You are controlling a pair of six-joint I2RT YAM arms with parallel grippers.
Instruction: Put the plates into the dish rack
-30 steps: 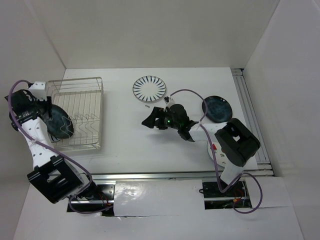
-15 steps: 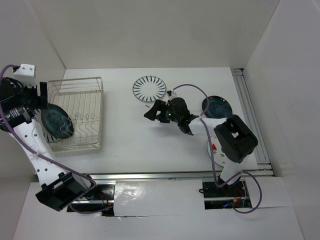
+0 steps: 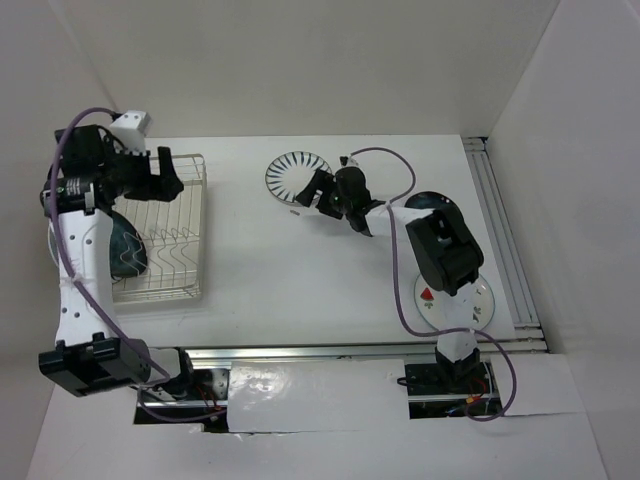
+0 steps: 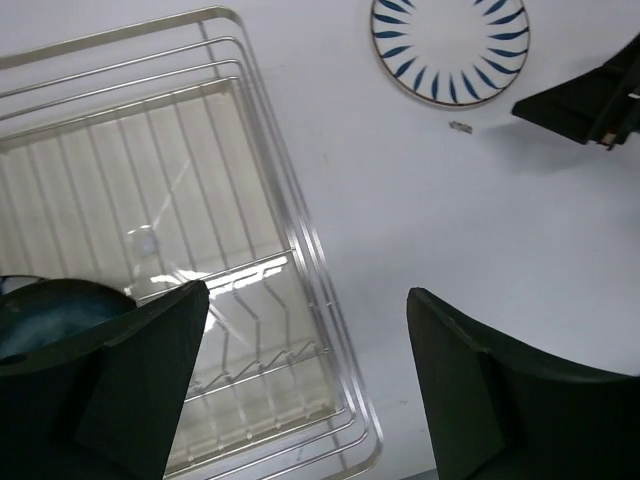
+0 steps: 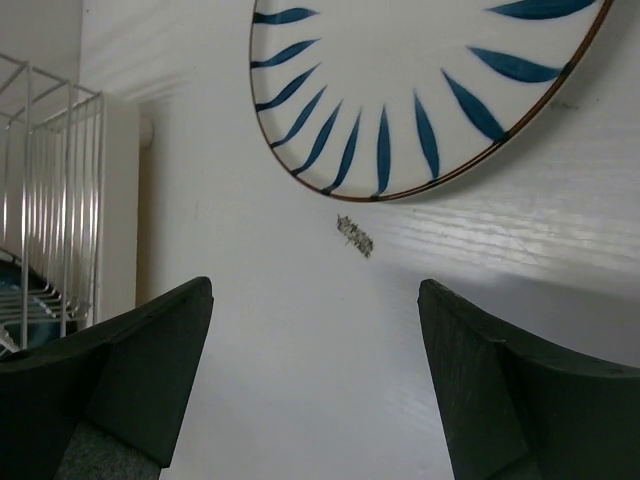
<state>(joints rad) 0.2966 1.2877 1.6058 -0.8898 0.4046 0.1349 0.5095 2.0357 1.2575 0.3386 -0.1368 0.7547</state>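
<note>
Both tools have jaws apart and are empty: the left tool (image 4: 305,385) hangs over the rack (image 4: 262,150), which holds a blue plate (image 3: 125,250); the right tool (image 5: 315,380) is near the striped plate (image 5: 400,80) on the table (image 3: 300,285). Lying flat, this plate may slide away when pinched.

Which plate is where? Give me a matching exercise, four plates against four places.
Plates:
1. striped plate
2. left dark blue plate
3. right dark blue plate
4. watermelon plate

Places:
a. on the table, nearest the front edge, partly under the right arm
b. in the dish rack
c. flat on the table, just ahead of the open right gripper
d. on the table to the right of the striped plate, partly hidden by the right arm

Pairs: 1-c, 2-b, 3-d, 4-a
</note>
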